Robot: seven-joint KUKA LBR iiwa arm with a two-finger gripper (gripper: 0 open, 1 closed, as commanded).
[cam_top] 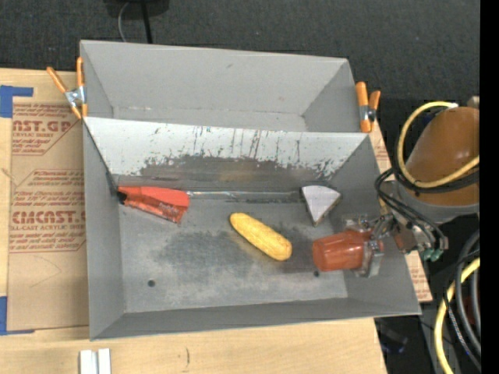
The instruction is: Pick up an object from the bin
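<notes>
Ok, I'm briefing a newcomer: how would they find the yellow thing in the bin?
Look at the grey bin, on its floor near the middle. The yellow thing lies there alone, an oblong corn-cob shape; its neighbours are red or white.

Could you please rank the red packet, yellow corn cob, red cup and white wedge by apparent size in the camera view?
Largest: red packet and yellow corn cob, too alike to rank.
Next: red cup.
Smallest: white wedge.

Orange-brown domed wrist cover [440, 158], cable-wrapped.
Looped by thin yellow cable [405, 135]; bundled black cables [394, 197] beneath, running to small grey metal hand [372, 252].
</notes>
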